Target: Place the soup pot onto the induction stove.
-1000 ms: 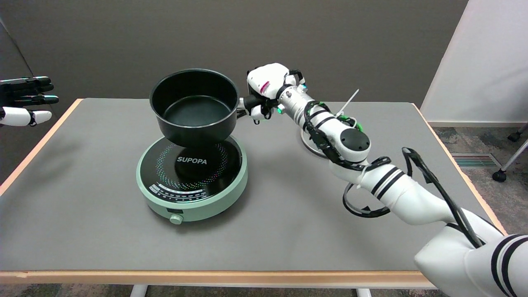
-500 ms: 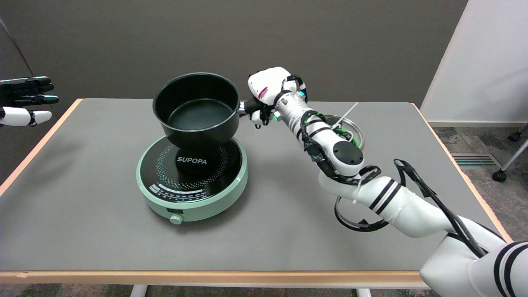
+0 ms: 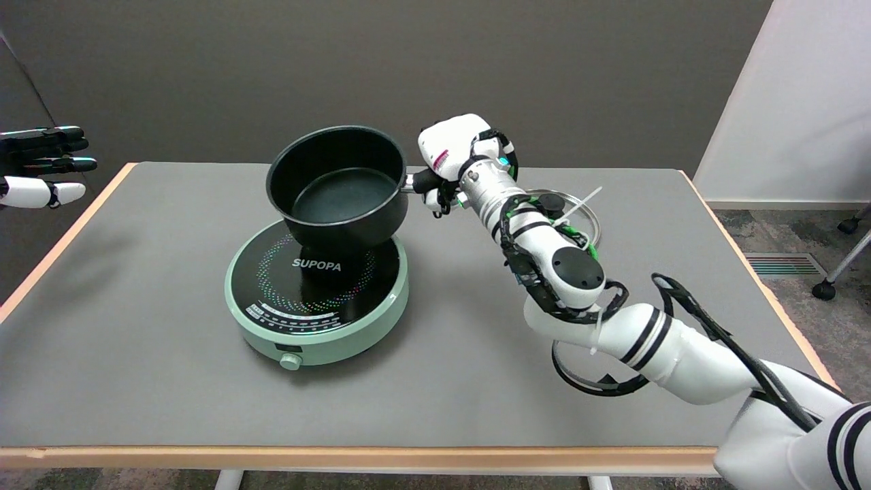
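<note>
The black soup pot (image 3: 338, 188) hangs in the air, tilted a little toward me, over the back right part of the stove. My right hand (image 3: 450, 158) grips the pot's short black handle on its right side, with fingers wrapped around it. The mint-green induction stove (image 3: 317, 291) with a black glass top marked SUPOPA sits on the grey table, left of centre. Its front half is bare, and the pot hides part of its rear. I cannot tell whether the pot's base touches the glass.
A glass pot lid (image 3: 571, 209) lies on the table behind my right forearm. The idle left hand (image 3: 39, 166) hovers at the far left edge. The grey table (image 3: 136, 367) has a wooden rim; a white wall panel stands at the right.
The pot has moved right and slightly down toward the stove top, carried by my right hand. My forearm has swung, uncovering the glass lid behind it.
</note>
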You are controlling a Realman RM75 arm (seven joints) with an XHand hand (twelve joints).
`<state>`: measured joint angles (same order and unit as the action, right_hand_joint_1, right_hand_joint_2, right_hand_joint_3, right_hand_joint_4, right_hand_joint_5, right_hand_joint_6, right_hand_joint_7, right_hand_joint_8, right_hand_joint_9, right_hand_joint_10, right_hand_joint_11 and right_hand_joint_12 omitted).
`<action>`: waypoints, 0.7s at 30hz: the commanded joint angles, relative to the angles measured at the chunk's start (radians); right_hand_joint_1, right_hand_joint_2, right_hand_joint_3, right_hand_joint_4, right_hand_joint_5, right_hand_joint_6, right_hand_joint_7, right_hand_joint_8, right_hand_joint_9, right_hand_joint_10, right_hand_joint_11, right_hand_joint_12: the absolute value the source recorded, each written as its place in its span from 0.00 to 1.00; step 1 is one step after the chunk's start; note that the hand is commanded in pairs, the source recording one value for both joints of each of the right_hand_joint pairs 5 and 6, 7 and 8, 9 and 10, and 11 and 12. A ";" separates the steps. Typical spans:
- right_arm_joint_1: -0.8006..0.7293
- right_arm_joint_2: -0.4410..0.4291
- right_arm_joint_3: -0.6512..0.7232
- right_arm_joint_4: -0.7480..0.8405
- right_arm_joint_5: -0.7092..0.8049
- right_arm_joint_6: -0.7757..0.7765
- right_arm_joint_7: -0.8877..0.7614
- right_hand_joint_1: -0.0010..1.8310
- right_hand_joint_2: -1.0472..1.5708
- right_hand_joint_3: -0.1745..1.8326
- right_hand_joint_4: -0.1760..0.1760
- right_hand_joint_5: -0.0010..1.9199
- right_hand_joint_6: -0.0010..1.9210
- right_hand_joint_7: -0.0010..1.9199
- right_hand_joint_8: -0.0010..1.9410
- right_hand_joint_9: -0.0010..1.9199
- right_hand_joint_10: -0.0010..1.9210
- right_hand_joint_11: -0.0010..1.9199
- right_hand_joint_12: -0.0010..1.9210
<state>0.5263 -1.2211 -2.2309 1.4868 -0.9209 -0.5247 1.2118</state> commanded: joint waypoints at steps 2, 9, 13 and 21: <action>-0.081 0.035 0.014 0.213 0.076 -0.111 -0.096 0.50 0.93 0.44 0.25 0.87 0.87 0.87 0.86 0.87 0.87 0.87 0.87; -0.090 0.017 0.002 0.290 0.170 -0.167 -0.207 0.50 0.93 0.44 0.25 0.88 0.87 0.88 0.87 0.88 0.87 0.88 0.87; -0.096 0.009 0.001 0.309 0.191 -0.173 -0.233 0.50 0.93 0.44 0.25 0.88 0.88 0.88 0.87 0.88 0.88 0.88 0.88; -0.099 -0.007 -0.013 0.332 0.235 -0.172 -0.237 0.50 0.93 0.43 0.25 0.88 0.88 0.88 0.87 0.88 0.88 0.88 0.88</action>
<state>0.4544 -1.2055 -2.2285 1.7176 -0.7873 -0.6508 1.0553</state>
